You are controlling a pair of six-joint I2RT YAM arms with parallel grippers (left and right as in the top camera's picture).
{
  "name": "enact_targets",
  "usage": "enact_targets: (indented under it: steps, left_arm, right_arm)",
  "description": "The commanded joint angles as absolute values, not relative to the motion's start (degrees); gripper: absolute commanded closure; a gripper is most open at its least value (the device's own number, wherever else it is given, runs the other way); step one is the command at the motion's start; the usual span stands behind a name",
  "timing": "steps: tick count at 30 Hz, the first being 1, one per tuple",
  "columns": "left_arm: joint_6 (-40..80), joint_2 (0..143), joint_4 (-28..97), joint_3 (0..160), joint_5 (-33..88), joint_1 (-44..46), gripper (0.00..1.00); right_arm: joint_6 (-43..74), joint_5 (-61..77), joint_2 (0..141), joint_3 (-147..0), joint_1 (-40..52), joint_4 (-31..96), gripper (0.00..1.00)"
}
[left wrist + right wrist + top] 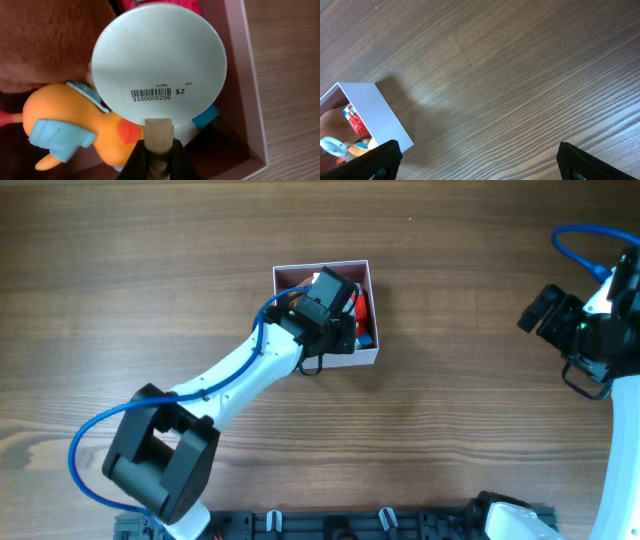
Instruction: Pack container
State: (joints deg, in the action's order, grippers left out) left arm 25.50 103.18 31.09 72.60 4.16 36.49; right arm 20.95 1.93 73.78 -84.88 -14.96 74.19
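Observation:
The container [325, 269] is a square white-walled box with a dusty-pink inside [235, 75], at the table's upper middle. My left gripper [159, 155] hangs over it [335, 305], shut on the tan handle [159, 131] of a pale blue round disc [160, 55] with a barcode and "$2" sticker. Under the disc, inside the box, lie an orange and blue toy [65, 112] and a brown plush [45, 40]. My right gripper [477, 160] is open and empty at the far right [540, 310], well away from the box [375, 107].
A red toy [360, 308] shows in the box beside the left gripper. The bare wooden table [470, 420] spreads around the box. A black rail [330, 525] runs along the front edge.

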Motion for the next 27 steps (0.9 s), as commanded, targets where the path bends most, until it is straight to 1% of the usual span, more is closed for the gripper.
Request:
enact_targets:
  steps: [1, 2, 4, 5, 6, 8, 9, 10, 16, 27]
  left_arm:
    - [28.8, 103.79, 32.49, 72.77, 1.96, 36.49, 0.92]
    - [29.85, 103.79, 33.08, 72.77, 1.37, 36.49, 0.9]
    - [32.05, 103.79, 34.11, 72.77, 0.54, 36.49, 0.9]
    - [32.1, 103.79, 34.2, 72.77, 0.6, 36.49, 0.88]
    - [32.49, 103.79, 34.33, 72.77, 0.58, 36.49, 0.83]
    - [32.91, 103.77, 34.76, 72.77, 1.13, 36.49, 0.69]
    - [32.88, 103.68, 34.81, 72.77, 2.42, 36.49, 0.54]
    - [32.88, 103.46, 34.89, 72.77, 3.79, 36.47, 0.0]
    - [32.8, 99.74, 35.57, 72.79, 5.85, 36.47, 0.01]
    - [31.14, 87.9, 37.65, 73.54, -0.21, 33.26, 0.0]
  right_arm:
    - [21.02, 2.68, 73.93, -84.62, -15.14, 74.63, 0.0]
    - [21.02, 2.68, 73.93, -84.62, -15.14, 74.67, 0.0]
    - [21.02, 2.68, 73.93, -84.62, -15.14, 74.74, 0.0]
    - [21.02, 2.68, 73.93, -84.62, -15.14, 74.78, 0.0]
    - [21.02, 2.68, 73.93, -84.62, -15.14, 74.78, 0.0]
    - [21.02, 2.68, 73.93, -84.62, -15.14, 74.83, 0.0]
    - [21.04, 2.68, 73.93, -84.62, -15.14, 74.87, 0.01]
    - [21.02, 2.68, 73.93, -84.62, -15.11, 74.89, 0.0]
    - [21.02, 2.66, 73.93, -84.62, -15.11, 74.98, 0.0]
    - [21.02, 2.68, 73.93, -84.62, -15.14, 74.83, 0.0]
